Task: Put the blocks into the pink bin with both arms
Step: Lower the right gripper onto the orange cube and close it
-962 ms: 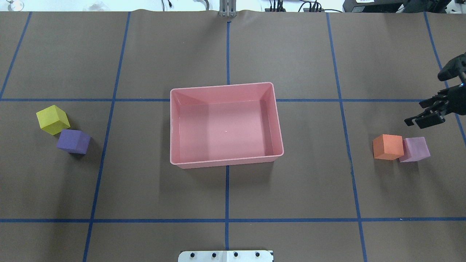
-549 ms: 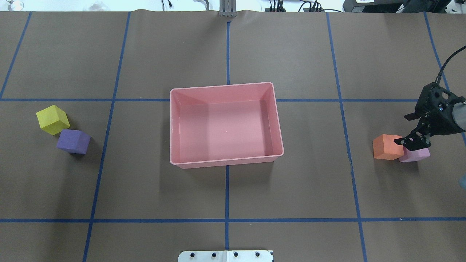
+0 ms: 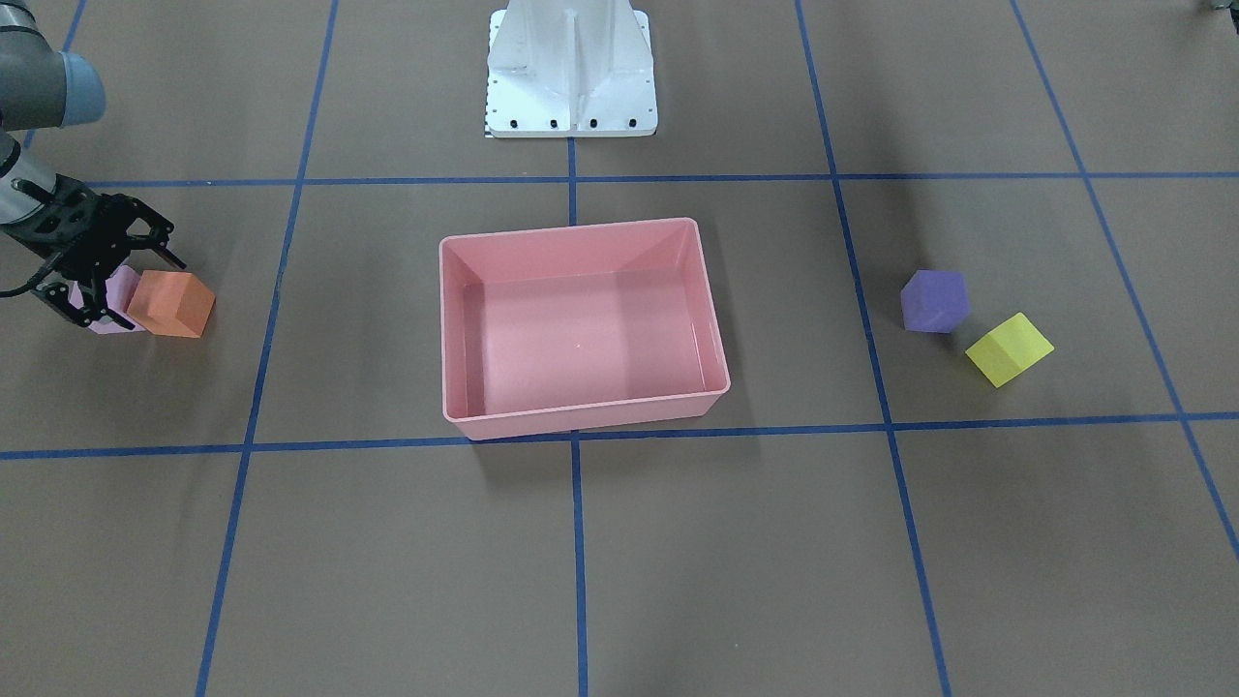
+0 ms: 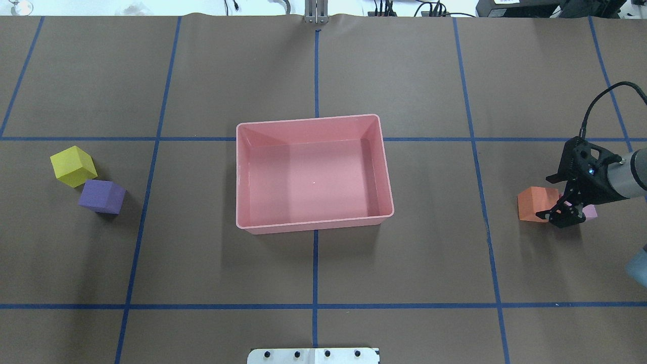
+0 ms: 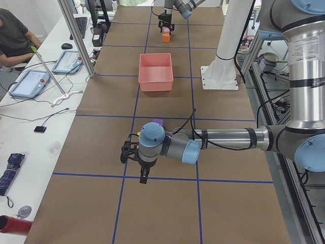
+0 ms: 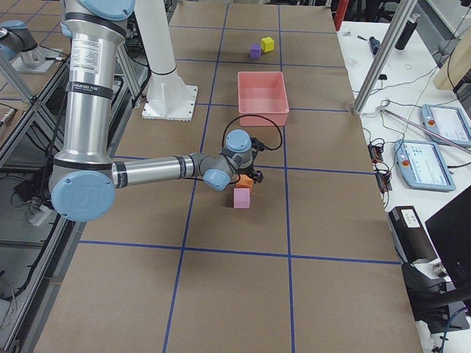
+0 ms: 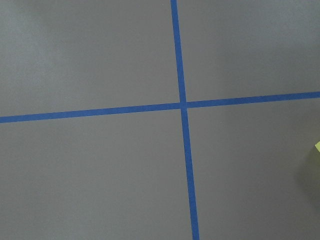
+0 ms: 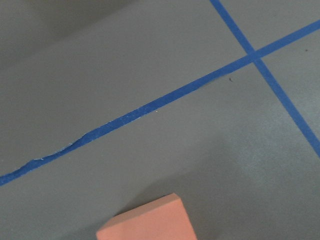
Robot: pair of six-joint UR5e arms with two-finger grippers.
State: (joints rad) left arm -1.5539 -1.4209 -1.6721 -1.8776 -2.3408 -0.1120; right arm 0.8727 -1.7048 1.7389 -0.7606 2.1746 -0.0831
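The pink bin (image 4: pixel 313 225) stands empty at the table's middle. The orange block (image 4: pixel 532 203) and the light pink block (image 3: pixel 120 290) touch each other on the right side. My right gripper (image 4: pixel 561 215) is open and low over the orange block, not yet around it. The light pink block is mostly hidden under the gripper in the overhead view. The yellow block (image 4: pixel 73 166) and the purple block (image 4: pixel 102 196) sit together at the far left. My left gripper (image 5: pixel 134 164) shows only in the exterior left view, above the table near the purple block. It is open.
Blue tape lines (image 4: pixel 315 306) grid the brown table. The white pedestal base (image 3: pixel 571 73) stands at the robot's edge. The right wrist view shows the orange block's corner (image 8: pixel 150 222). The left wrist view shows bare table and a yellow sliver (image 7: pixel 317 146).
My right gripper has come in from the right edge and gone down toward the orange block, covering most of the light pink one. The blocks and bin have not moved.
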